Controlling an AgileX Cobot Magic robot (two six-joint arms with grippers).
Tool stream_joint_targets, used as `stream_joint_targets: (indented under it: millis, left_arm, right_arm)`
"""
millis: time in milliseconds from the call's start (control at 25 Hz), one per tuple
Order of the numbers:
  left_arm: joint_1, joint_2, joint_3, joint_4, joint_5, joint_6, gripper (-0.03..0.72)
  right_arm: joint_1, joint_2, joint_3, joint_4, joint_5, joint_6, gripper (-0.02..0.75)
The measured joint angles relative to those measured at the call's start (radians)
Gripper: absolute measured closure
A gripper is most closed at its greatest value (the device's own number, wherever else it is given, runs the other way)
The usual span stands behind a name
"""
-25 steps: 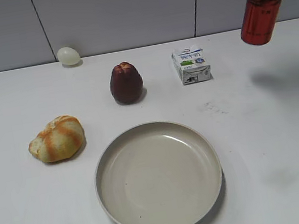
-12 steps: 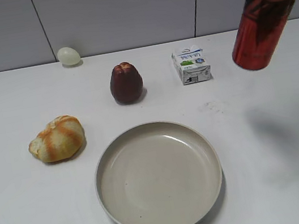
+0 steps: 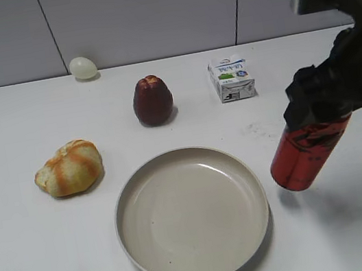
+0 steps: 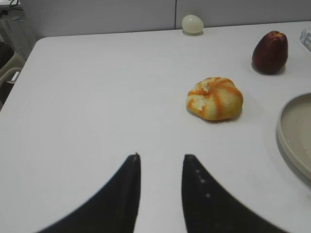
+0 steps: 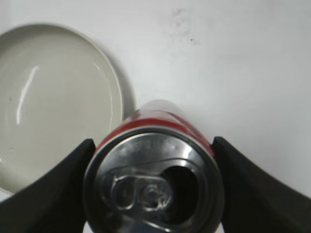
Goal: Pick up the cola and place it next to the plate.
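Observation:
My right gripper (image 3: 317, 119) is shut on the cola (image 3: 305, 153), a red can with black lettering. It holds the can tilted, its base low over the table just right of the plate (image 3: 192, 215). In the right wrist view the can's silver top with pull tab (image 5: 153, 187) fills the space between my two fingers (image 5: 63, 191), and the plate's rim (image 5: 116, 97) lies at the left. My left gripper (image 4: 160, 158) is open and empty over bare table; it does not show in the exterior view.
A small white milk carton (image 3: 231, 78) stands behind the can. A dark red fruit (image 3: 153, 100), a bread roll (image 3: 69, 168) and a pale egg (image 3: 83, 68) lie left of it. The wall runs along the table's far edge.
My right gripper has carried the cola from high at the back right down and forward to just right of the plate. The left gripper's view has no earlier frame.

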Motion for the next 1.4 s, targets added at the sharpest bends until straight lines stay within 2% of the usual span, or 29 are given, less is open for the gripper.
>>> stream_joint_targets:
  millis: [240,480,680,880,1040,1400]
  left_arm:
    - [0.0,0.0,0.0,0.0,0.0,0.0,0.457]
    - [0.0,0.0,0.0,0.0,0.0,0.0,0.457]
    - [0.0,0.0,0.0,0.0,0.0,0.0,0.457]
    - [0.0,0.0,0.0,0.0,0.0,0.0,0.457]
    - [0.0,0.0,0.0,0.0,0.0,0.0,0.457]
    - [0.0,0.0,0.0,0.0,0.0,0.0,0.457]
  right_arm:
    - [0.02,0.113,0.009,-0.06,-0.052,0.001,0.198]
    - [0.02,0.172,0.002,-0.06,-0.1,0.001,0.192]
    - [0.02,0.185,-0.01,-0.06,-0.071,0.001,0.083]
    - [0.009,0.185,-0.12,-0.06,-0.017,0.001,0.071]
    - [-0.054,0.205,-0.256,-0.06,0.064,-0.005,0.072]
    - [-0.315,0.303,-0.527,-0.038,0.345,-0.127,0.085]
